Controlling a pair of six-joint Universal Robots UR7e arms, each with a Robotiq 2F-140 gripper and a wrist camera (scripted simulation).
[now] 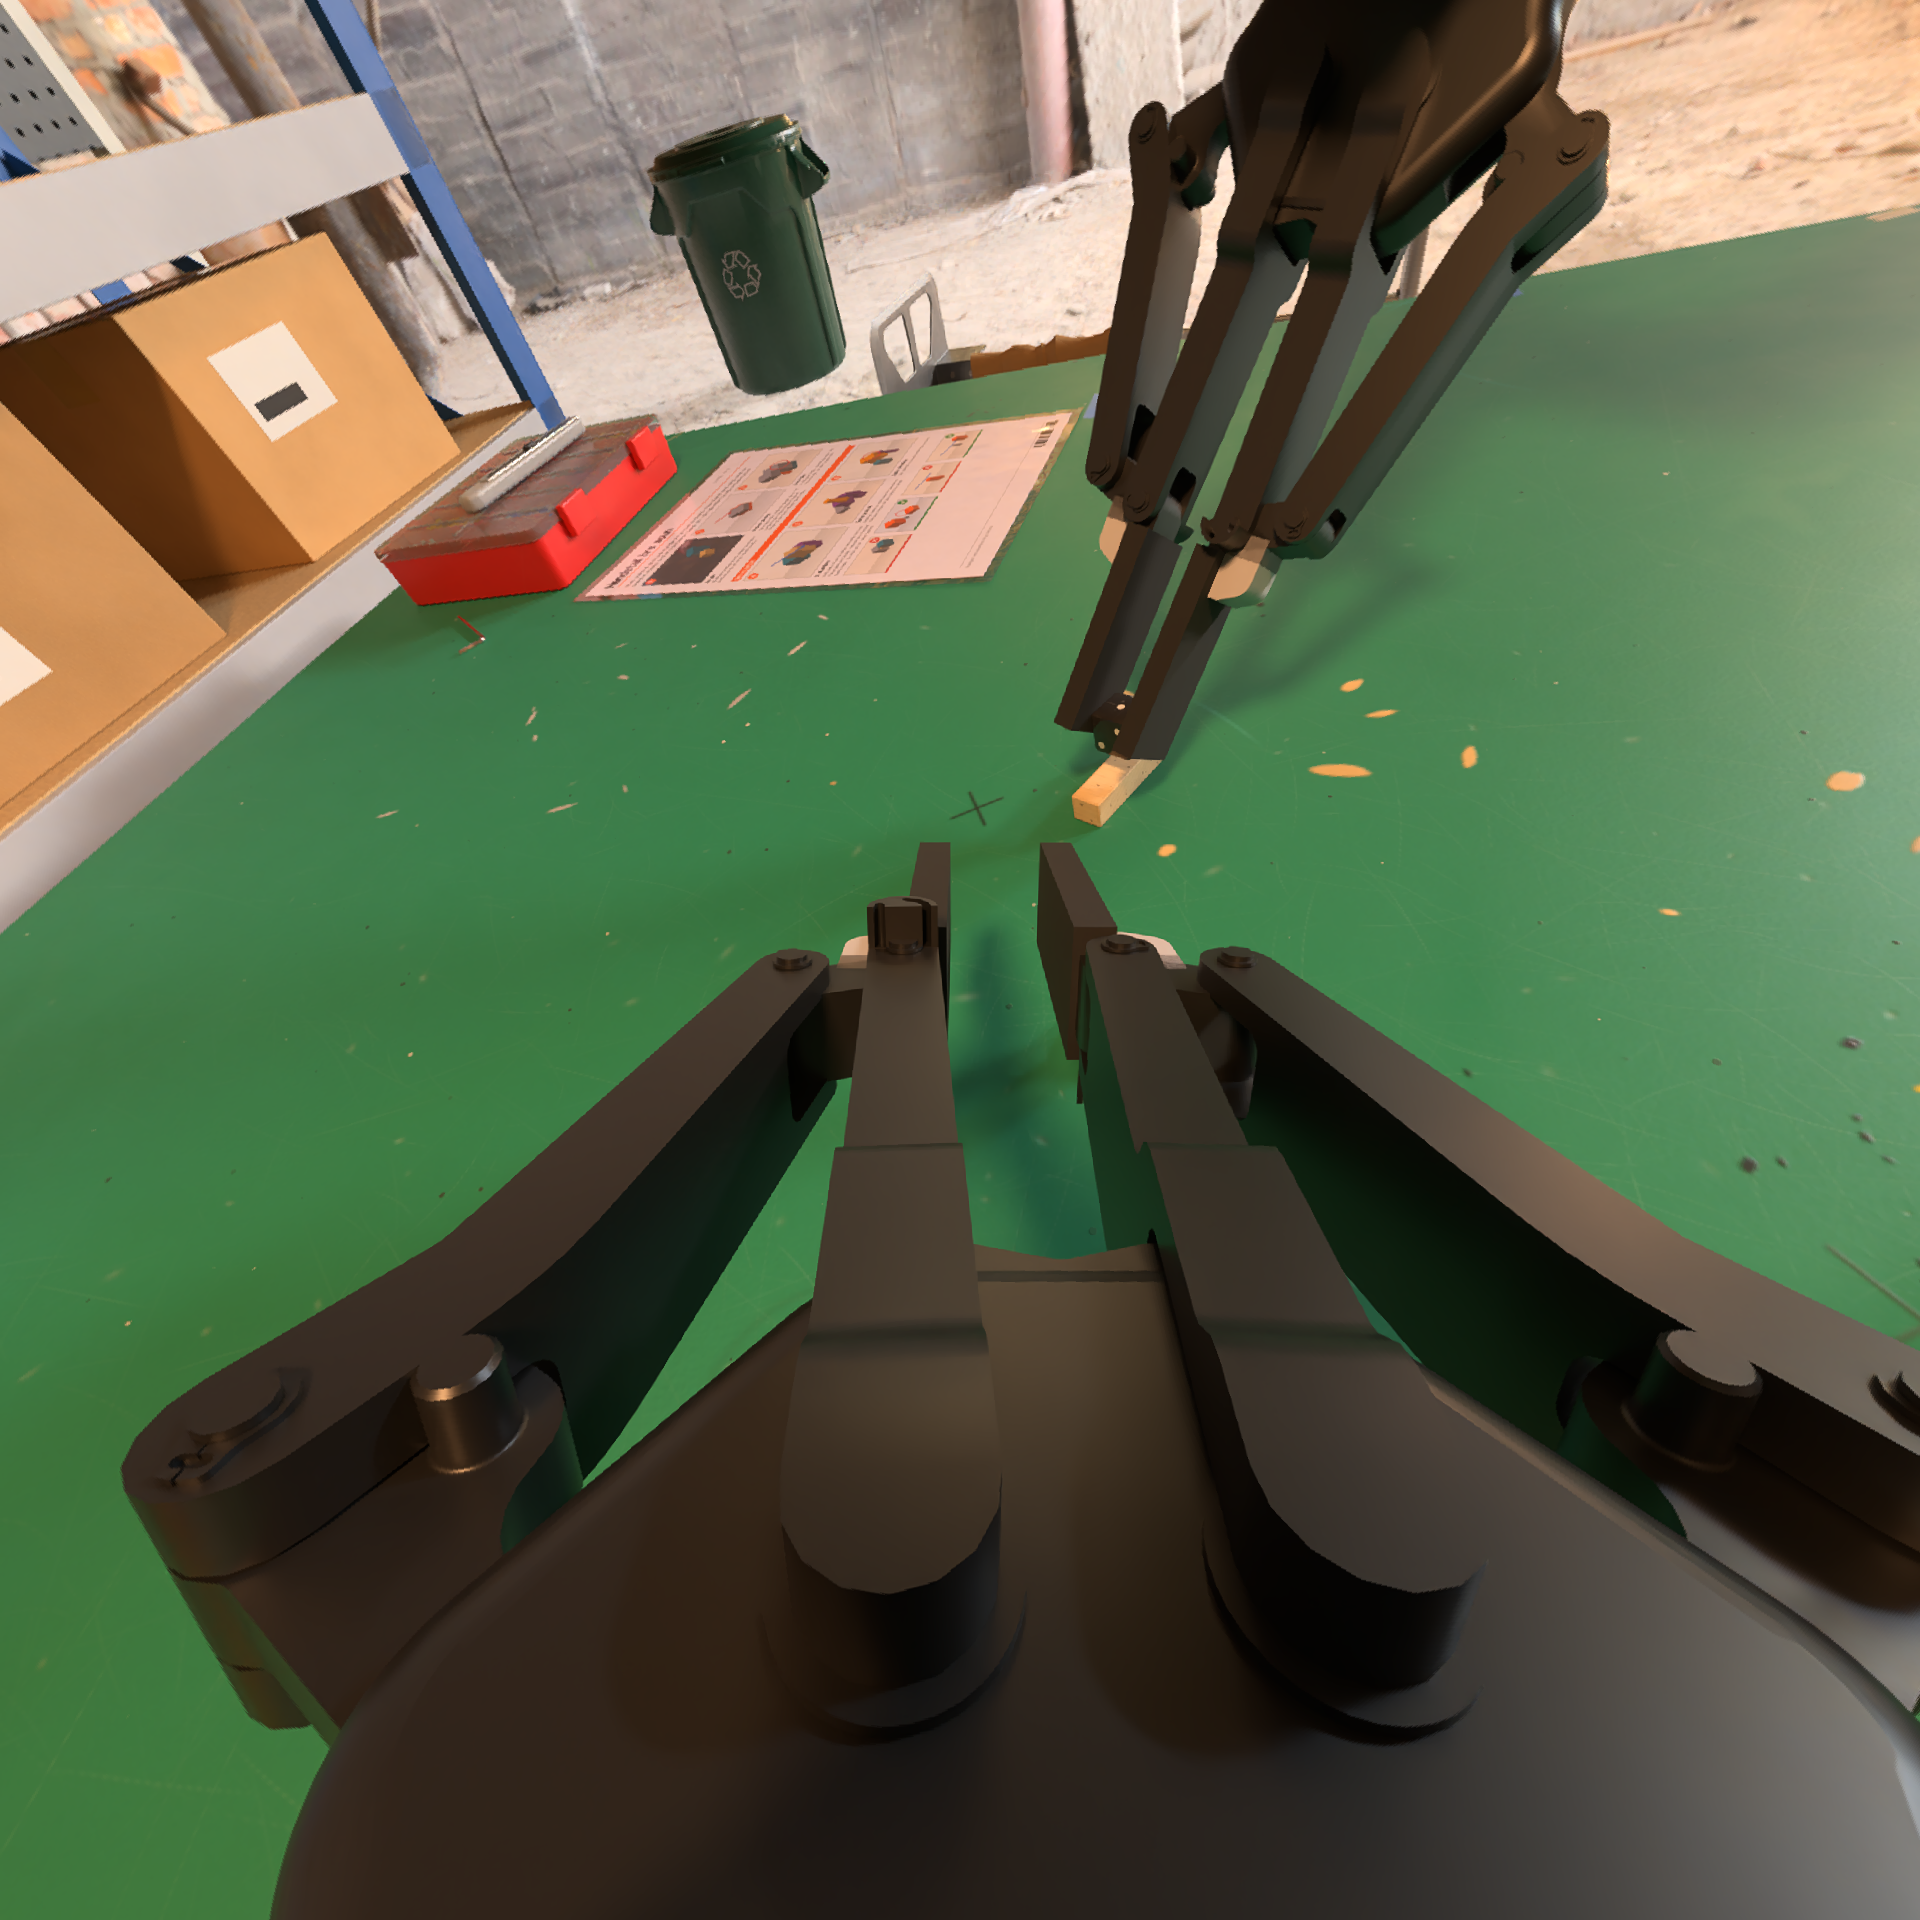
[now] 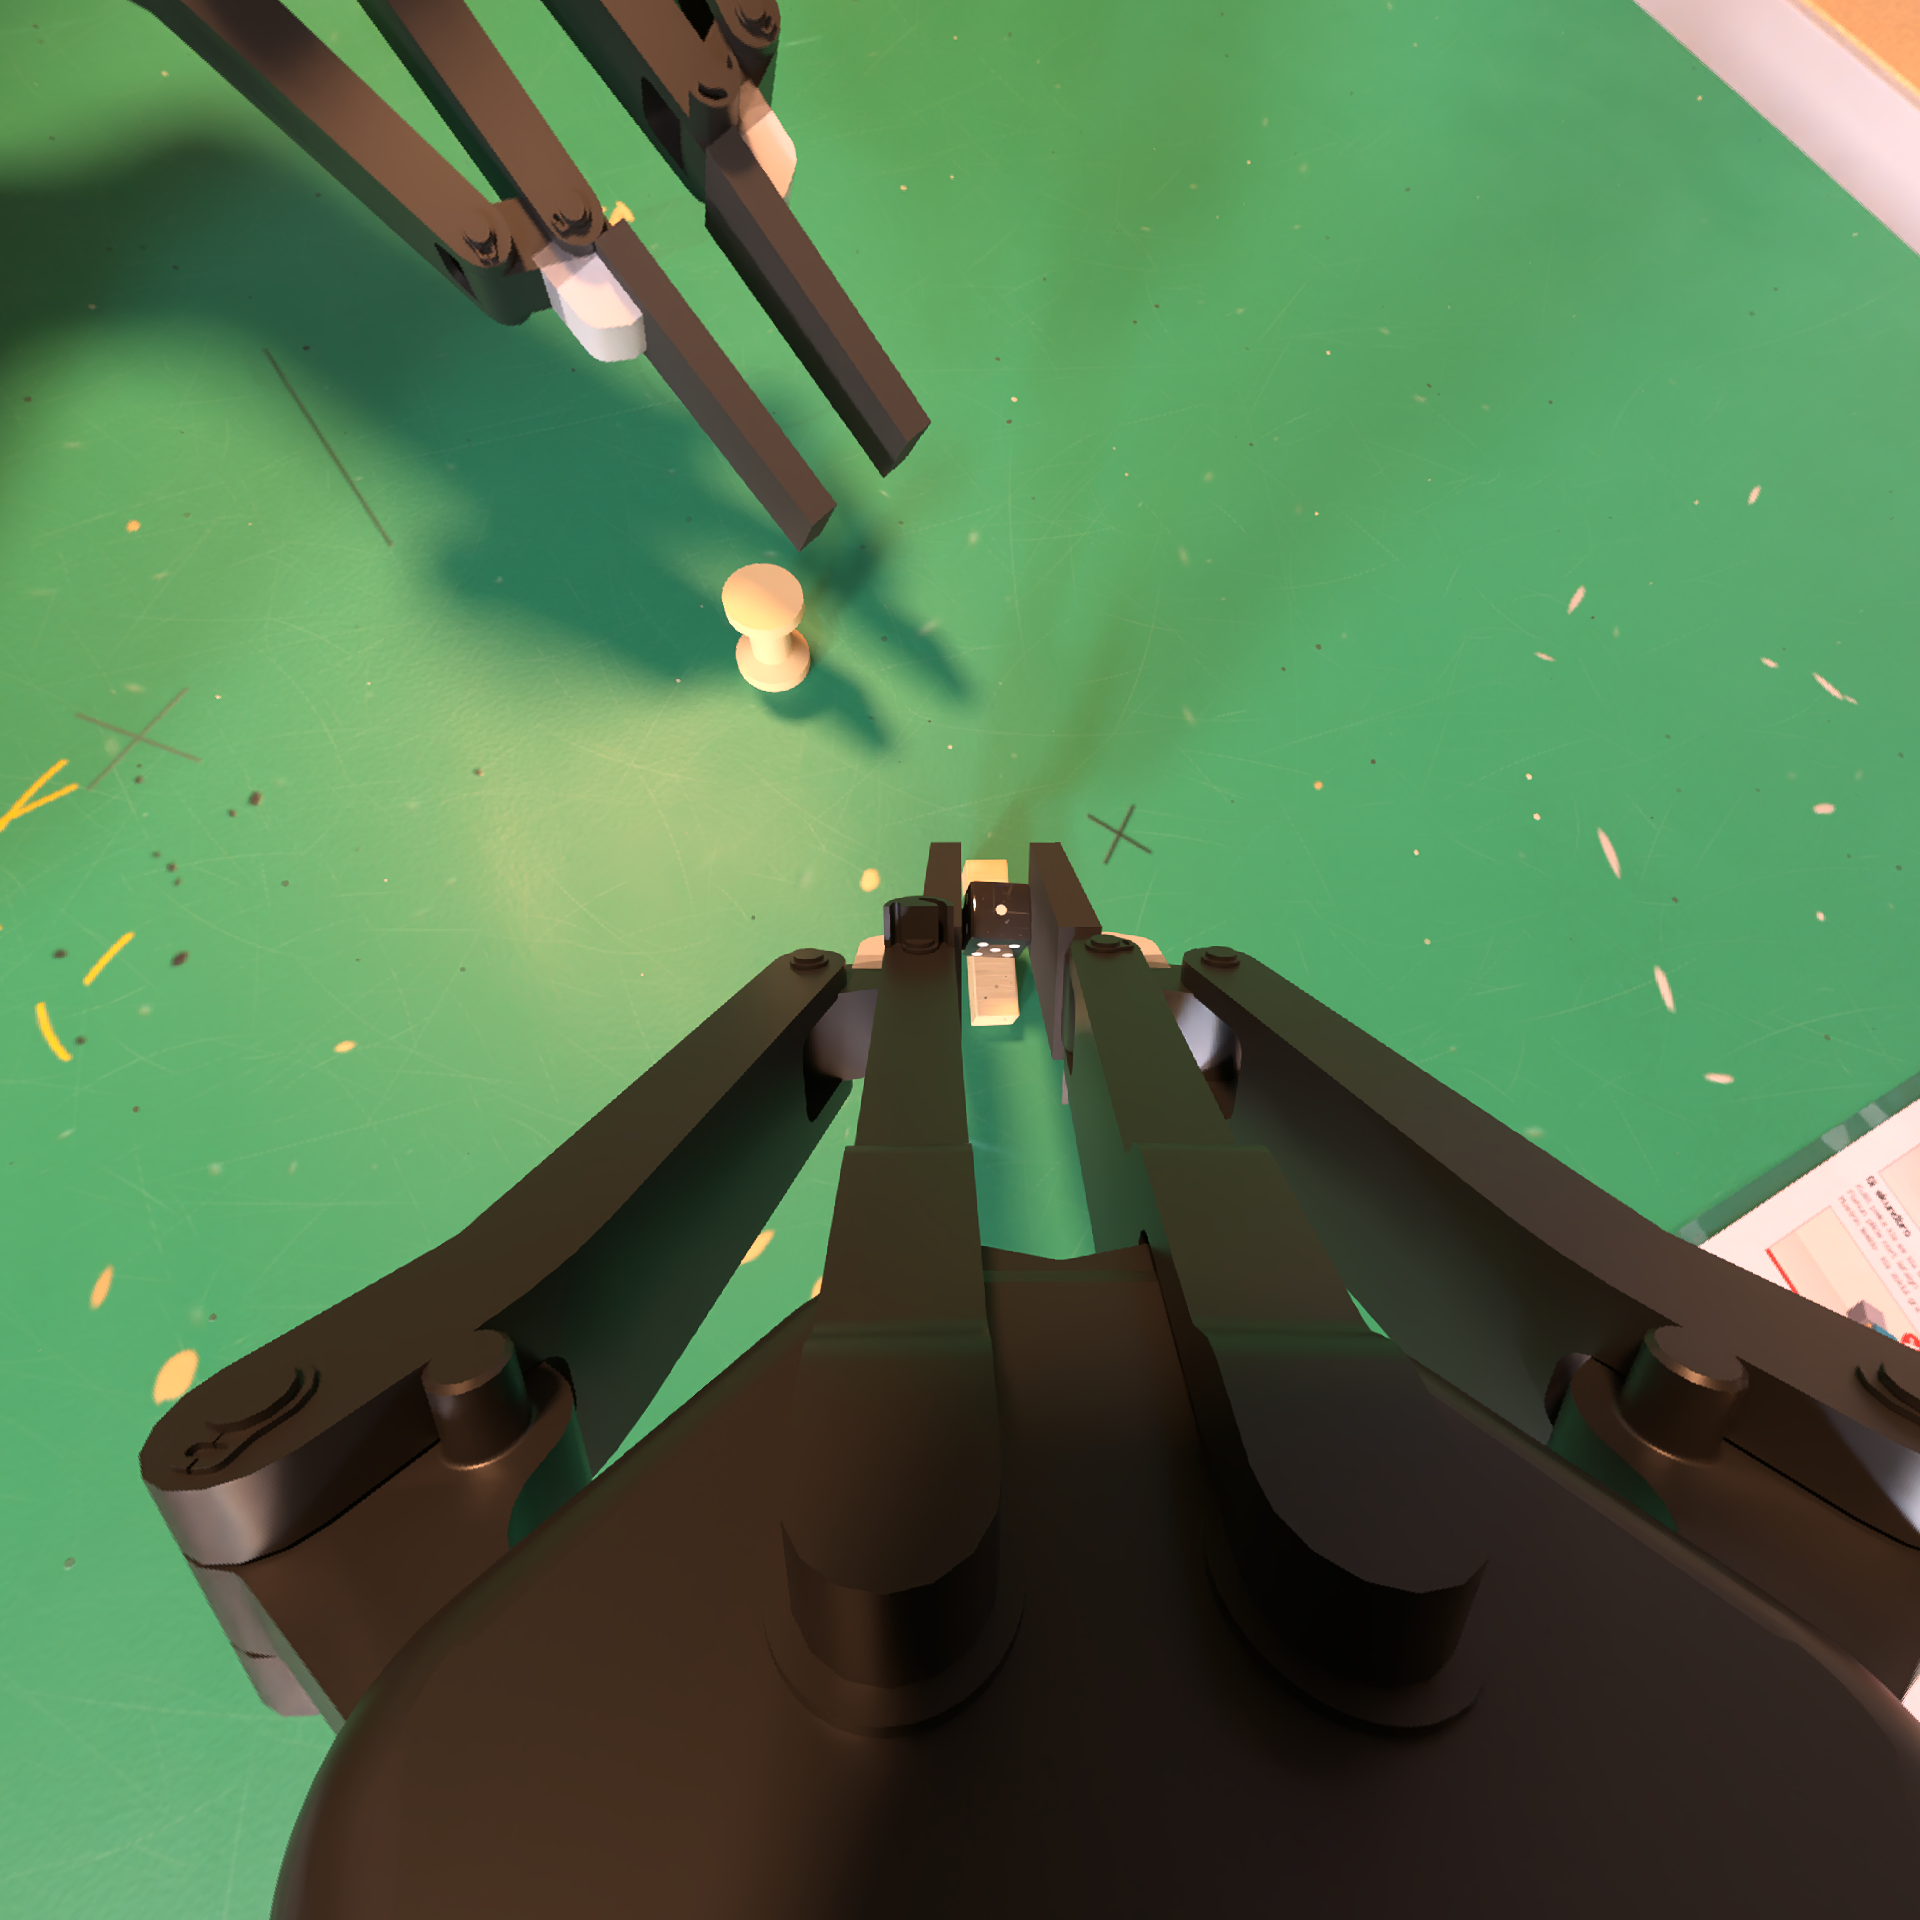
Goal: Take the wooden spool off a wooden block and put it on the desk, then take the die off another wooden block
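Observation:
The black die [image 2: 997, 914] sits on a narrow wooden block [image 2: 992, 987] that lies on the green desk [image 2: 1351, 520]. My right gripper [image 2: 992, 854] is closed around the die, with a finger against each side. In the left wrist view the right gripper [image 1: 1114, 732] stands over that block [image 1: 1110, 792]. The pale wooden spool [image 2: 767, 629] stands upright on the desk, away from any block. My left gripper [image 2: 860, 486] hangs just above and beyond it, open and empty. In its own view the left gripper [image 1: 994, 854] holds nothing, and the spool is out of sight.
At the desk's far left are a red case [image 1: 530, 520] and a printed sheet [image 1: 831, 509]. Cardboard boxes [image 1: 229, 405] sit on a shelf along the left edge. A green bin [image 1: 748, 249] stands beyond the desk. The sheet's corner [image 2: 1849, 1247] lies right of my right gripper.

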